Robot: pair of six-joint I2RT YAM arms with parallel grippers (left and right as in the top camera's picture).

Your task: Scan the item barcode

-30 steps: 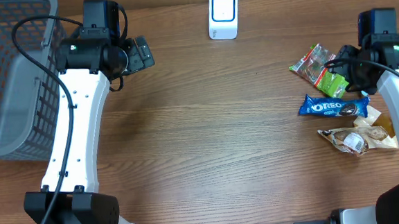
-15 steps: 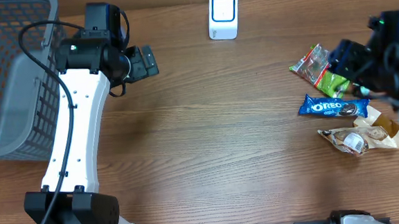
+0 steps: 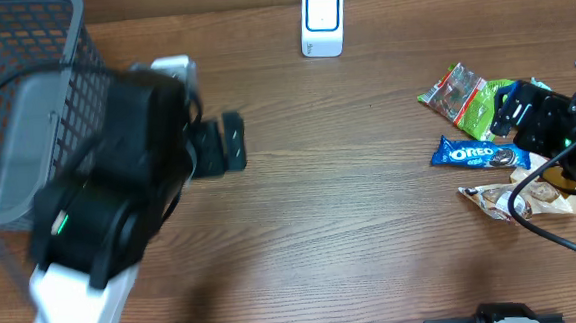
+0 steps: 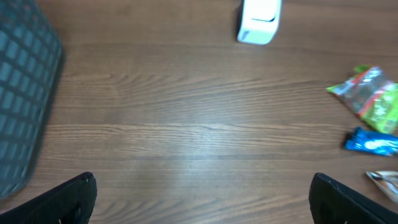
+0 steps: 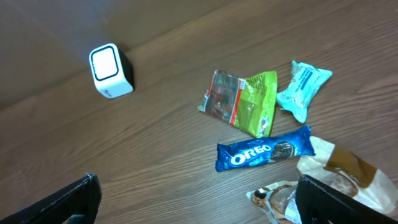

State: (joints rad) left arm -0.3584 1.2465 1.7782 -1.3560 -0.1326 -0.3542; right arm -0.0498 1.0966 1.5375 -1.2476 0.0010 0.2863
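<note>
The white barcode scanner [image 3: 322,22] stands at the back centre of the table, and shows too in the left wrist view [image 4: 259,22] and the right wrist view [image 5: 111,70]. Snack items lie at the right: a green bag [image 5: 242,99], a teal packet [image 5: 303,87], a blue Oreo pack [image 5: 264,149] and a brown cookie bag [image 5: 339,177]. My right gripper [image 5: 199,202] hangs open above the Oreo pack and the brown bag, holding nothing. Over bare wood left of centre, my left gripper [image 4: 202,199] is open and empty.
A grey mesh basket [image 3: 15,118] fills the far left of the table. My left arm [image 3: 111,212] is blurred and rises high beside it. Bare wood lies between the scanner and the snack pile.
My right gripper rose higher, shifting slightly right, and opened wider, holding nothing. My left arm swung right and up toward the camera, now blurred.
</note>
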